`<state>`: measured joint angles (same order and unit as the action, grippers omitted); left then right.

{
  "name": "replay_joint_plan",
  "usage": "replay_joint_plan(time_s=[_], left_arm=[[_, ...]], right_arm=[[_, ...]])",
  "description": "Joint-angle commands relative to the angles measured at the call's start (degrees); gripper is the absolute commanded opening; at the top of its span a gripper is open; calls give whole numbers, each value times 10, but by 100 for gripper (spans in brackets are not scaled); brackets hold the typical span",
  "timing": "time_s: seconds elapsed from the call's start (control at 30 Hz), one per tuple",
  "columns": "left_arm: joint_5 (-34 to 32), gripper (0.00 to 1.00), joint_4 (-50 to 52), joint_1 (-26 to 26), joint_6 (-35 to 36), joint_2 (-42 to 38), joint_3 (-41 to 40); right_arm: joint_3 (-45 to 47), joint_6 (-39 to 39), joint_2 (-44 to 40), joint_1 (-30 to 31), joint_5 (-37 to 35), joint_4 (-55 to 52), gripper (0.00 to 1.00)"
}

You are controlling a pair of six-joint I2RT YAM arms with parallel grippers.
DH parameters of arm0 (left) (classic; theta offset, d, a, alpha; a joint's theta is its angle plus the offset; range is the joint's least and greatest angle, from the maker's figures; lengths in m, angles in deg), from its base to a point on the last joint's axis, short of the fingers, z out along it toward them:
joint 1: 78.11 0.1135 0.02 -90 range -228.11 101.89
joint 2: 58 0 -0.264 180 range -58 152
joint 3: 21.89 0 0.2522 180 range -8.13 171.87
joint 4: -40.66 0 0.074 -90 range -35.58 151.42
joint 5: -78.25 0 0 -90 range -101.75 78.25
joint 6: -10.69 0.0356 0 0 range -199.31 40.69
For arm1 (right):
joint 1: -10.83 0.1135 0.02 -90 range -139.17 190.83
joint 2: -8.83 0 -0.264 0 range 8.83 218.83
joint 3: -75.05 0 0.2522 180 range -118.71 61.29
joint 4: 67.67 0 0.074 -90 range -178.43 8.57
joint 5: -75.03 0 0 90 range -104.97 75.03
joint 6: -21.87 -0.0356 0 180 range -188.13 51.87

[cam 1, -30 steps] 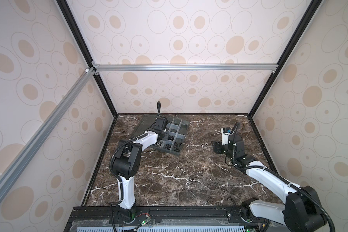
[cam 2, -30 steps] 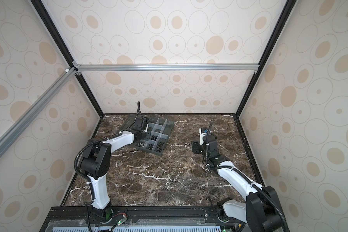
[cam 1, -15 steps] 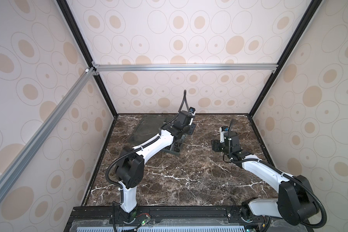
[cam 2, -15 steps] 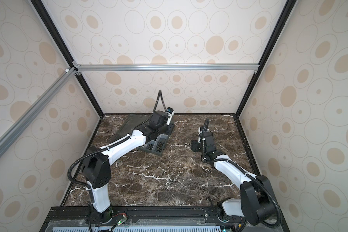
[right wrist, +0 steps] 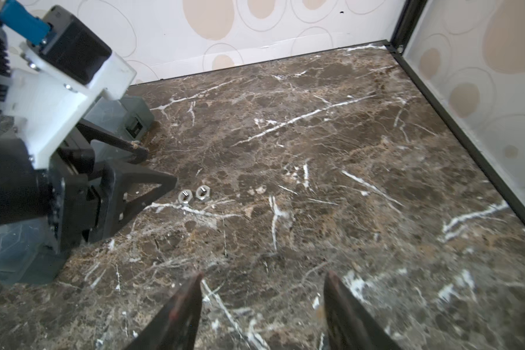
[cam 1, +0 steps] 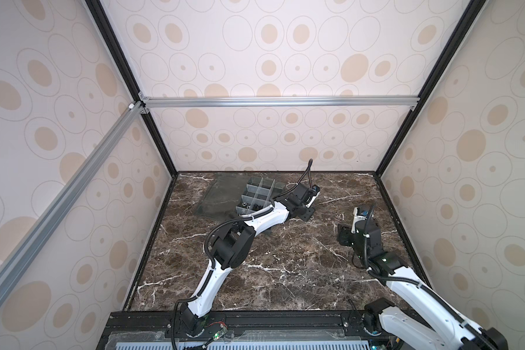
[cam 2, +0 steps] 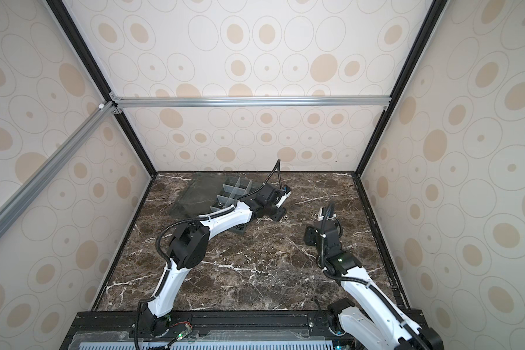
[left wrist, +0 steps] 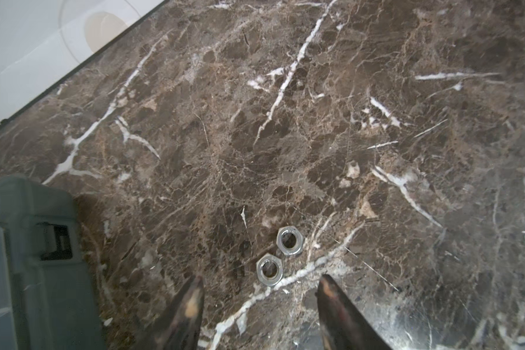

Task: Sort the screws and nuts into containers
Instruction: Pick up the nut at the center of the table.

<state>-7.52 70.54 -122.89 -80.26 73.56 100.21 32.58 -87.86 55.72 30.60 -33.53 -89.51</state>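
Two silver nuts (left wrist: 269, 269) (left wrist: 289, 241) lie side by side on the marble, right of the organizer box; the right wrist view shows the nuts (right wrist: 194, 194) too. My left gripper (left wrist: 261, 278) is open, low over the table, with its tips just short of the nearer nut and nothing between them. In both top views the left gripper (cam 1: 305, 213) (cam 2: 278, 215) reaches past the box. The containers (cam 1: 255, 194) (cam 2: 234, 191) are grid cells partly hidden by the left arm. Screws are too small to make out. My right gripper (right wrist: 264, 274) (cam 2: 323, 233) is open and empty over bare marble.
The box's flat clear lid (cam 1: 222, 194) lies on the table behind and left of the cells. A corner of the box (left wrist: 28, 242) sits close beside the left gripper. Enclosure walls border the marble table (cam 1: 285, 257) at the back and both sides.
The left arm swung right from over the organizer cells to the two nuts on the table, and its jaws widened. The right arm shifted slightly toward the front and to the right.
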Motion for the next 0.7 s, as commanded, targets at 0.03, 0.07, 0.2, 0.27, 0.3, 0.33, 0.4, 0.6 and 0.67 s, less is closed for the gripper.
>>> replay_joint_plan(time_s=[0.03,0.07,0.2,0.27,0.3,0.33,0.4,0.6,0.67], left_arm=[[15,60,21,-5,30,14,48],[16,60,25,-5,32,19,55],[15,60,50,-5,35,56,95],[16,60,62,-5,33,73,115],[15,60,67,-6,33,81,125],[12,60,70,-6,32,88,131],[4,59,80,-6,35,100,145],[-19,54,89,-5,44,107,140],[-20,51,80,-5,43,99,123]], right_arm=[[40,-14,-76,-4,-24,-69,66],[45,-15,-90,-3,-21,-84,66],[52,-32,-103,-3,10,-119,65],[66,-13,-103,-3,71,-90,66],[77,-9,-102,-3,92,-72,65],[84,-14,-104,-3,90,-67,64],[82,-18,-116,-3,81,-76,65],[105,17,-147,-3,153,-43,64],[105,12,-150,-3,144,-48,64]])
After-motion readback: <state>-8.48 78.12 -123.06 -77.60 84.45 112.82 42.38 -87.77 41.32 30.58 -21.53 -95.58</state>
